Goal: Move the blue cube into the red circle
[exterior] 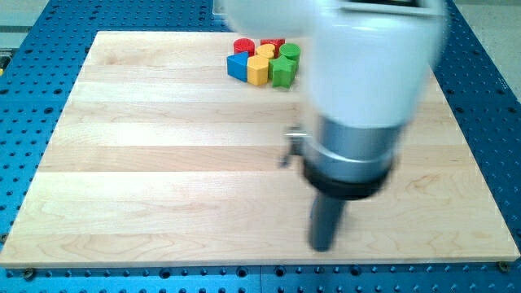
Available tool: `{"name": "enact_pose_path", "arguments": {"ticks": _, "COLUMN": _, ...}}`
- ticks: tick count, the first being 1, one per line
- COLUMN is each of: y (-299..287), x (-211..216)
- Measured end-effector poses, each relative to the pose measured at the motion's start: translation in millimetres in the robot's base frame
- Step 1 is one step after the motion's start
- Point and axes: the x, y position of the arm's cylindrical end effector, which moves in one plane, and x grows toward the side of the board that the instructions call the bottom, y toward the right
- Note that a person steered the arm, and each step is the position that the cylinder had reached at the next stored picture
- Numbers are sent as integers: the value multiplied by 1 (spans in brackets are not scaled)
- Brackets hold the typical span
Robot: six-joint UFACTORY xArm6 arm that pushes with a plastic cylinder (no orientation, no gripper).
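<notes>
The blocks sit in one tight cluster near the view's top, left of the arm. A blue triangular block is at the cluster's left. A red circle block (242, 45) lies just above it. A yellow block (258, 70) and another yellow one (266, 52) are in the middle. A green block (282, 72) and a second green one (290, 53) are at the right, with a red block (273, 43) at the top. My tip (323, 247) rests on the board near the view's bottom, far below and right of the cluster.
The wooden board (146, 163) lies on a blue perforated table (24, 122). The arm's white and black body (358, 89) looms large over the board's right half and hides part of it.
</notes>
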Motion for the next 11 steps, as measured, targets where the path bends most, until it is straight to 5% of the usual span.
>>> {"name": "enact_pose_path", "arguments": {"ticks": 1, "y": 31, "x": -51}}
{"name": "enact_pose_path", "arguments": {"ticks": 2, "y": -20, "x": -127}}
{"name": "enact_pose_path", "arguments": {"ticks": 4, "y": 66, "x": -77}}
{"name": "enact_pose_path", "arguments": {"ticks": 6, "y": -115, "x": -58}}
{"name": "enact_pose_path", "arguments": {"ticks": 7, "y": -47, "x": -55}}
{"name": "enact_pose_path", "arguments": {"ticks": 8, "y": -80, "x": -11}}
{"name": "enact_pose_path", "arguments": {"ticks": 10, "y": -219, "x": -30}}
{"name": "enact_pose_path", "arguments": {"ticks": 11, "y": -190, "x": 8}}
